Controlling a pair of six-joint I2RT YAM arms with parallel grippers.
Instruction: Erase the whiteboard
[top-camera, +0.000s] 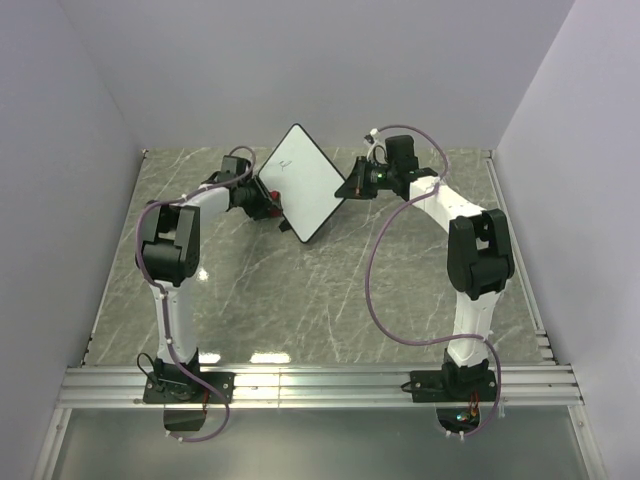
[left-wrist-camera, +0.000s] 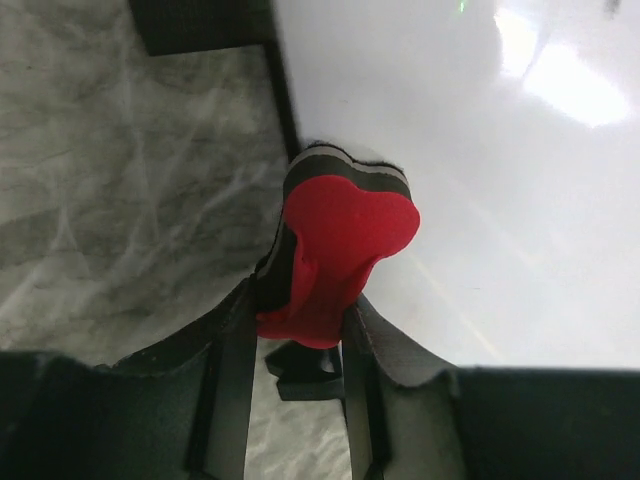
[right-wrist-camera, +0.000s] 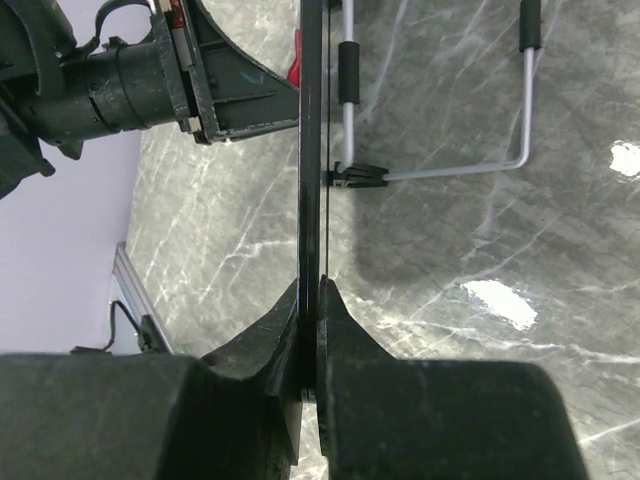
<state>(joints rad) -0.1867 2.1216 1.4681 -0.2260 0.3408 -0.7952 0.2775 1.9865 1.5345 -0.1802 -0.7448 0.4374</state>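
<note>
**Top external.** Item: small white rectangular whiteboard with rounded corners and a thin black frame (top-camera: 303, 185) — raised at the far centre of the grey marble-patterned bench (top-camera: 300, 300), tipped onto one corner between the two arms. Whether the lowest corner touches the bench cannot be told. The right claw (top-camera: 352, 188) has hold of the right-hand corner, apparently to brace the board for wiping. The left claw (top-camera: 272, 208) meets the lower left edge with something red in it. Writing: one small dark scribble (top-camera: 285, 166) high on the face, too small to read.

**Left wrist.** The left claw (left-wrist-camera: 300, 320) is clamped on a red-and-black layered foam eraser (left-wrist-camera: 345, 235). The eraser's far end rests against the white face just inside the frame, which looks like placement for a stroke. This patch of board shows glare and a bit of a dark mark at the top right edge of the view.

**Right wrist.** The whiteboard (right-wrist-camera: 311, 150) shows edge-on as a thin black line, pinched tight between the right claw (right-wrist-camera: 311, 330) fingers. A silver wire stand with black sleeves (right-wrist-camera: 440, 172) juts from one side, joined at a small black clip — it hangs clear of the bench, so the claw seems to carry the board. No brand or label is legible in any view.
</note>
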